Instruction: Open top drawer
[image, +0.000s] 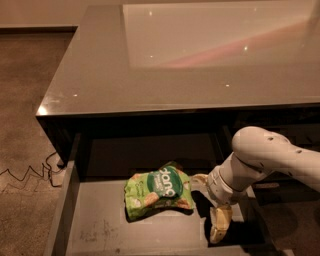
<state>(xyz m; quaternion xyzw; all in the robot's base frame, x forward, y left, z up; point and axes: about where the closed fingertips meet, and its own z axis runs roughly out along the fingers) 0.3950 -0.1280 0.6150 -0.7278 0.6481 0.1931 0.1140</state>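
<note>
1. One wide drawer, the top drawer (100, 227), is seen standing well out from under the countertop (150, 75). Its front is cut off by the bottom edge of the view.
2. Its inside is shown as flat matte grey, with dark scuffs marked on the floor near the front left. The left wall is seen as a straight, thin grey panel.
3. The countertop is seen as a smooth, glossy dark grey slab with a square corner. A pale rectangular reflection and small light specks are carried on it.
4. A crinkled green snack bag (159, 192), made of shiny film with a round dark green label, is laid flat on the drawer floor, roughly mid-width and towards the back.
5. The gripper (206, 207) is held inside the drawer, just right of the bag. Its two tan fingers (220, 227) are seen spread apart and nothing is clamped. One finger is pointed at the bag's right edge; contact cannot be told.
6. The arm (270, 155) is shown as a rounded white shell with small dark dots, seen reaching in from the right over the drawer's right side.
7. A thin kinked cable (30, 175) is laid on the speckled brown floor (20, 100), left of the cabinet.
</note>
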